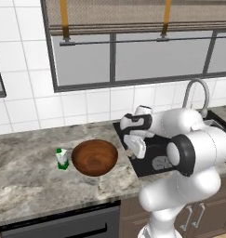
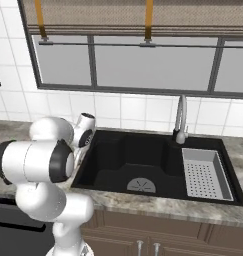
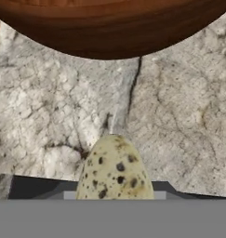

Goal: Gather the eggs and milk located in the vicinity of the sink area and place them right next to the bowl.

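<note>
A marbled stone counter (image 1: 26,176) runs beneath a wide window (image 1: 133,60), with white wall tiles (image 1: 21,102) behind.

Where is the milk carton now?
In the left base view, the milk carton stands upright on the stone counter, just left of the wooden bowl, away from the sink.
</note>
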